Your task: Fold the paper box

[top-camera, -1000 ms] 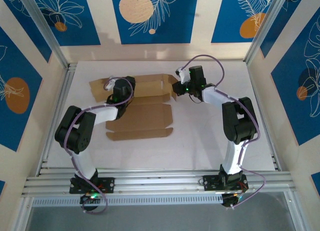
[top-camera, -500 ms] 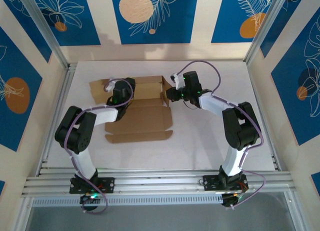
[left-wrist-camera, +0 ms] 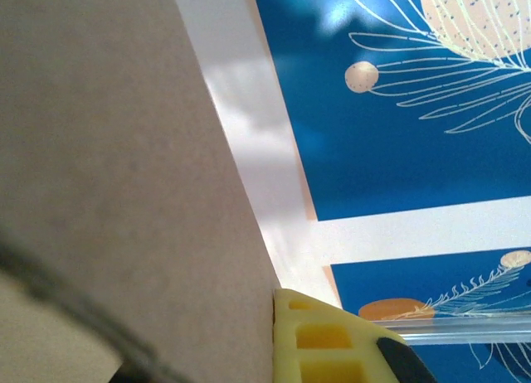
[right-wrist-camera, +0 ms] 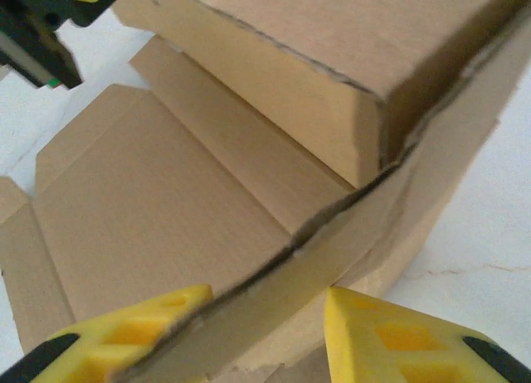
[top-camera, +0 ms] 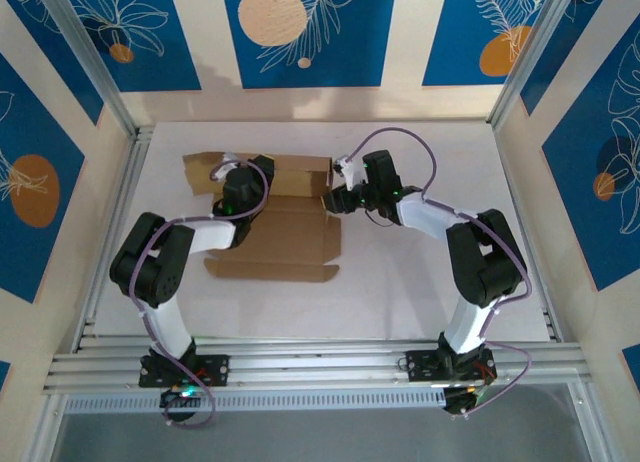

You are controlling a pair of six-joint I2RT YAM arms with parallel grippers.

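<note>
Right gripper [top-camera: 333,200] has pushed the side flap [right-wrist-camera: 390,225] inward, and its jaws now stand parted astride it. Left gripper [top-camera: 232,185] is pressed together, apparently pinching the rear wall. One paper box [top-camera: 285,232] on the table [top-camera: 420,272], left of centre. It looks light and stiff and should crease easily, so grip flap edges. Two grippers.

Plain brown corrugated paper box [top-camera: 285,237] in front of me, half folded: far end and right side flap bent up into walls, near panel and its flap lying flat.

White table [top-camera: 400,282], blue leaf-print walls [top-camera: 350,42], alu rail [top-camera: 320,362] at front, prob. extrusion
</note>
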